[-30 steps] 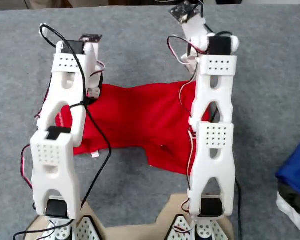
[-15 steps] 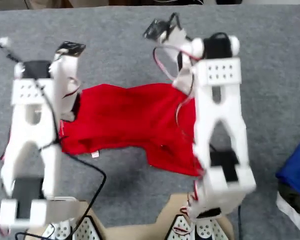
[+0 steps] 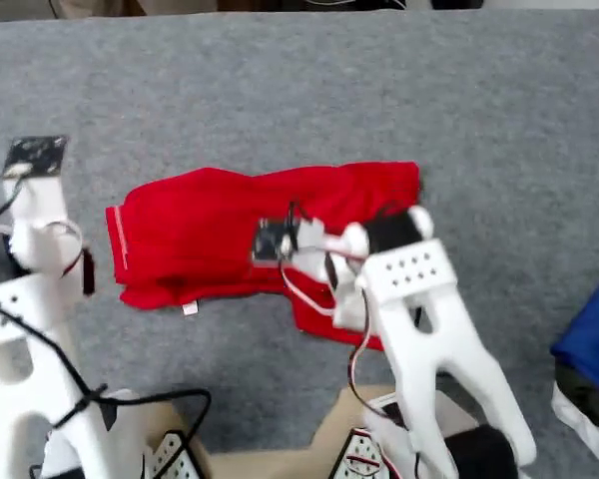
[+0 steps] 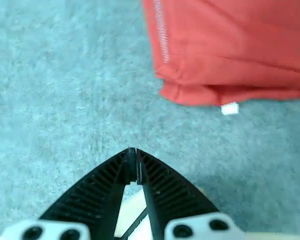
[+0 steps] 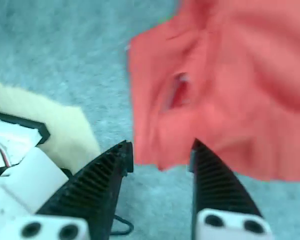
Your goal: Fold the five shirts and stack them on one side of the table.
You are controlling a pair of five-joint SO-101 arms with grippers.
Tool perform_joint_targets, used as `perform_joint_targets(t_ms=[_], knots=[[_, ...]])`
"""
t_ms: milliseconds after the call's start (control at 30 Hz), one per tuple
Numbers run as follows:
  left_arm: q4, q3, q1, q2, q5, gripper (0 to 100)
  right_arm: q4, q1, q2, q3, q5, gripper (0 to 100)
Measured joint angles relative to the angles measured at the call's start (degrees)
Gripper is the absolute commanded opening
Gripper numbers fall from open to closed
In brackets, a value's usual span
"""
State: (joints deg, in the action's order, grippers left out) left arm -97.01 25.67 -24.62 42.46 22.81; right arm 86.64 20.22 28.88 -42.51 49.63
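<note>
A red shirt (image 3: 230, 235) lies partly folded across the middle of the grey table (image 3: 479, 120), with a white tag (image 3: 189, 308) poking out at its near edge. The left arm (image 3: 30, 299) stands off the shirt's left end. The left gripper (image 4: 132, 155) is clenched on nothing, its tips meeting above bare table, near the corner of the shirt (image 4: 230, 45) that bears the tag (image 4: 230, 108). The right arm (image 3: 419, 299) leans over the shirt's near right part. The right gripper (image 5: 160, 150) is spread, one finger on each side of the shirt's (image 5: 225, 75) near hem. A stack (image 3: 591, 359) of folded shirts, blue on top, sits at the table's right edge.
</note>
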Motion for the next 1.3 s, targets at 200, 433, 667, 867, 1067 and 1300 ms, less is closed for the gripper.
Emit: perform_joint_targets(t_ms=[200,433,667,867,1067,1300], knots=[[6.59,8.26,-5.8,5.71,0.0,2,-9.14,0.0,0.7,-13.63,0.35,33.5],[7.38,8.53,-7.03,6.51,0.0,2,-14.07,0.0,-1.85,-18.46,0.35,35.0],[7.38,8.53,-7.03,7.03,0.0,2,-20.57,0.0,-9.76,-18.55,0.35,33.7],[7.38,8.53,-7.3,7.03,2.2,2,-24.18,-0.79,-14.95,-16.44,0.35,10.9],[7.38,8.18,-11.16,7.03,2.55,2,-26.37,-1.41,-15.38,-15.03,-1.32,0.6],[7.38,6.86,-11.87,7.03,4.31,2,-26.46,-1.41,-17.67,-13.27,-3.52,0.6]])
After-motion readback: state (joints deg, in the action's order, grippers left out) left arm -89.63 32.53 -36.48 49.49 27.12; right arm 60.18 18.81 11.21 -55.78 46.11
